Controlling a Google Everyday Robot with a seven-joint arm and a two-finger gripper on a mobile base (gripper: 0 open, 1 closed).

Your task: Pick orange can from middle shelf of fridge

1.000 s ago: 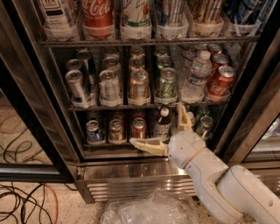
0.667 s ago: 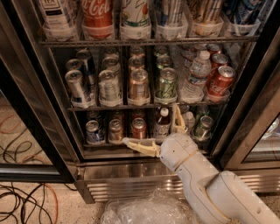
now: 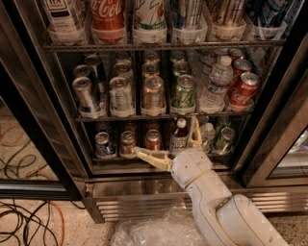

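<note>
The fridge (image 3: 33, 120) stands open before me. The orange can (image 3: 153, 91) stands upright at the front of the middle shelf (image 3: 96, 118), between a silver can (image 3: 120, 93) and a green-and-white can (image 3: 184, 92). My gripper (image 3: 166, 139) is open, with its beige fingers (image 3: 149, 158) spread wide. It is below the middle shelf, in front of the bottom shelf's cans and bottle. One finger points left and the other points up. It holds nothing and is well below the orange can.
Red Coca-Cola cans (image 3: 243, 89) and a water bottle (image 3: 216, 86) fill the right of the middle shelf. Tall cans (image 3: 108, 14) stand on the rack above. A steel base with a vent grille (image 3: 144, 202), a plastic sheet (image 3: 154, 230) and floor cables (image 3: 29, 226) lie below.
The arm and open gripper have shifted a little to the left along the bottom shelf. The cans have not moved.
</note>
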